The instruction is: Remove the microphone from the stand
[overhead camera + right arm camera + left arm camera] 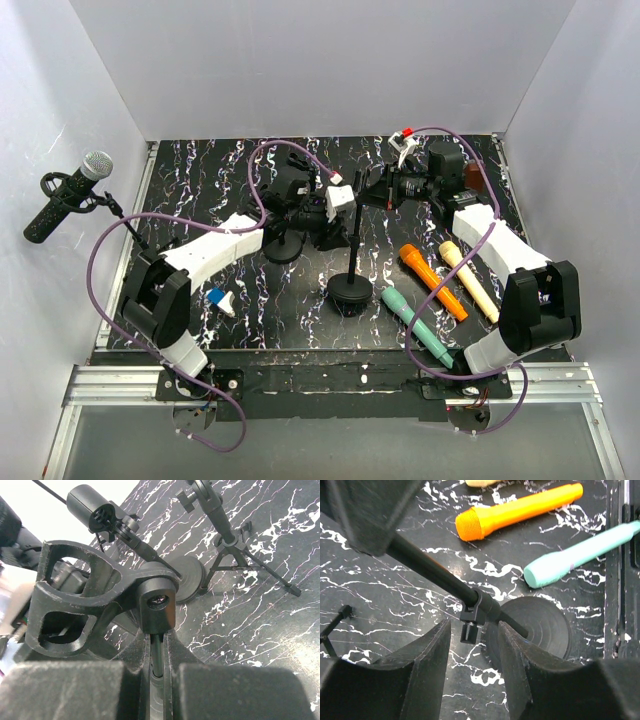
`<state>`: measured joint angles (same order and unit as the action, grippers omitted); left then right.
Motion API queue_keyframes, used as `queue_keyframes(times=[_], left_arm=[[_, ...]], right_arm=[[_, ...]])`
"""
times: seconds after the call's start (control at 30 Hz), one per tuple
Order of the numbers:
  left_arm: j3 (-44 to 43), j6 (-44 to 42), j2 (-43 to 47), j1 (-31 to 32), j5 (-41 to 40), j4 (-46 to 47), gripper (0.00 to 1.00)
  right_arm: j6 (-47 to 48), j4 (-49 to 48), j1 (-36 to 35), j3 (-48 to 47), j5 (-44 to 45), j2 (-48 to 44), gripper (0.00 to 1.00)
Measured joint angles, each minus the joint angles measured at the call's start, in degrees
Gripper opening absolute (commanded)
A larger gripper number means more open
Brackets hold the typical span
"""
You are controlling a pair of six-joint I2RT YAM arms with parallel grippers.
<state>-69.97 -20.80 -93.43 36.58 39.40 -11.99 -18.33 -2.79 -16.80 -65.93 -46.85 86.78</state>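
Right gripper (158,655) fingers clamped on the stand (350,292) stem beneath its clip (107,602), left gripper (472,635) fingers apart — straddling the stand's lower pole, orange microphone (432,281) lying nearby.

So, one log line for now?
left fingers: open, astride pole | right fingers: shut on pole under empty clip | black mic: on left stand | orange mic, teal mic, cream mic: on table

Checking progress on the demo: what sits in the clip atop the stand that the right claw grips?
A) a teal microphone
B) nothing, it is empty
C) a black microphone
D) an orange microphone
B: the right wrist view shows the clip bare, with nothing in it, above the right claw, which is shut on the stand rod.
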Motion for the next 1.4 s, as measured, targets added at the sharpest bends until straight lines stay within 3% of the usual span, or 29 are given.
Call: queue_keyframes(times=[0.1,0.3,0.47,0.67,0.93,1.07,1.17,1.27,1.4], left_arm=[[-0.2,-2.64,-1.11,-0.02,0.68,-2.27,0.46],[-0.24,-7.45,-1.2,-0.04,0.81,-5.27,0.32],[-0.26,-8.13,-1.2,-0.09,1.36,-5.55,0.3],[-0.63,-6.16,-1.75,-0.24,1.42,-4.81,0.0],[-2.14,1.29,-2.32,-1.38,2.29,-5.11,0.0],[-8.28,9.68,-5.64,-4.15,6.84,-9.16,0.0],[-18.01,15.58,-10.73,-6.38,12.26,-16.7,0.0],[-31.17,18.88,-18.21,-7.45,18.86,-27.28,0.0],[-37.57,21.59,-22.77,-7.69,24.57,-34.12,0.0]], right_arm=[[-0.22,0.0,0.0,0.0,0.02,0.02,0.01],[-0.61,-0.02,0.0,0.0,0.0,0.02,0.01],[-1.05,-0.02,0.0,0.0,-0.2,0.15,0.01],[-1.18,-0.04,0.02,-0.07,-0.79,0.63,0.01],[1.31,-0.92,0.13,-0.33,-2.86,0.22,0.01],[4.7,-2.1,0.24,-0.33,-2.99,-2.67,0.01],[9.66,-2.89,0.24,-0.33,-2.75,-6.64,0.01],[16.94,-2.73,-0.04,0.11,-2.47,-11.47,0.01],[28.76,-0.22,-1.84,3.15,-1.95,-18.1,0.01]])
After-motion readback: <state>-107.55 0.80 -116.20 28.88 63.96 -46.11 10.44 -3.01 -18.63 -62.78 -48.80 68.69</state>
